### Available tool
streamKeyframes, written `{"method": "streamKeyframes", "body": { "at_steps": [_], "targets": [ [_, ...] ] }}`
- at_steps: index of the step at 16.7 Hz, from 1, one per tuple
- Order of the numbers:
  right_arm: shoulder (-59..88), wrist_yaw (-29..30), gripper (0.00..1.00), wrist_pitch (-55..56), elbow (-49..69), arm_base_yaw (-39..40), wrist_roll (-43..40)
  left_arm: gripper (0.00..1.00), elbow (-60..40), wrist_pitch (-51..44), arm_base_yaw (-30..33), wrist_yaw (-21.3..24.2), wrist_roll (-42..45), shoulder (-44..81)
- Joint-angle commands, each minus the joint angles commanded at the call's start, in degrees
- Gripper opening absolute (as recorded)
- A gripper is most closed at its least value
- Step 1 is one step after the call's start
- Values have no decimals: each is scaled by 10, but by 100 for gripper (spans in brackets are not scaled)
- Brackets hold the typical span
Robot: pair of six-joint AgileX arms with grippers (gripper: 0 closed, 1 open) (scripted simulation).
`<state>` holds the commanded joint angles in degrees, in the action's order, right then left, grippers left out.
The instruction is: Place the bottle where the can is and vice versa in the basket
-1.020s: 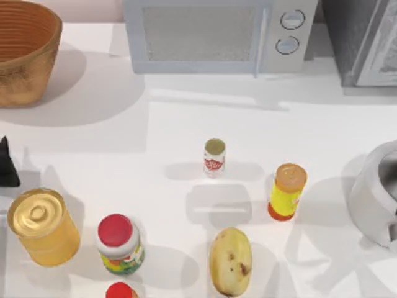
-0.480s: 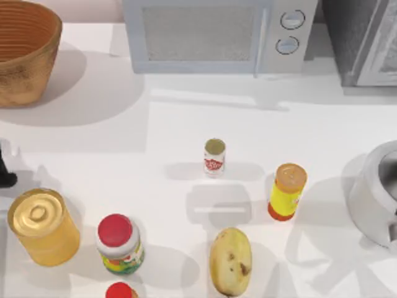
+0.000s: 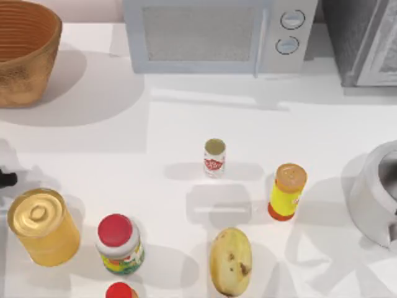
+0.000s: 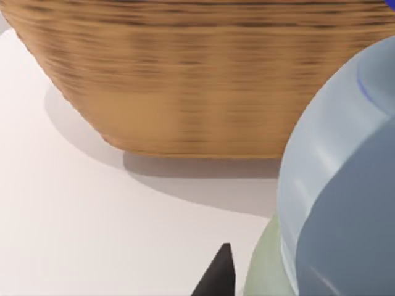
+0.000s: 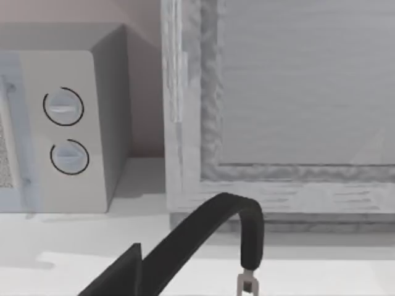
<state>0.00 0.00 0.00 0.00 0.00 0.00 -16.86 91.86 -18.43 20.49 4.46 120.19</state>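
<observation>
The left gripper sits at the table's left edge, a pale bluish bottle close against it (whether clenched, cannot tell). The round brown wicker basket stands far left; the slim white red-labelled can stands mid-table.

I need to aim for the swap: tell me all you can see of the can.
The can is small, slim and white, with a red label and a dull golden top. It stands upright near the middle of the table, apart from everything, with the yellow bottle to its right and the potato nearer the front. No gripper touches it.
</observation>
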Motion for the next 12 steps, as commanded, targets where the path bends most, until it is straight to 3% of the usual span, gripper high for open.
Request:
{"method": "streamKeyframes", "body": {
  "at_steps": [9,12],
  "targets": [
    [0,0,100,0,0,0,0,0,1,0,0,0,1,0],
    [0,0,100,0,0,0,0,0,-28,-35,-27,32,20,-20]
  ]
}}
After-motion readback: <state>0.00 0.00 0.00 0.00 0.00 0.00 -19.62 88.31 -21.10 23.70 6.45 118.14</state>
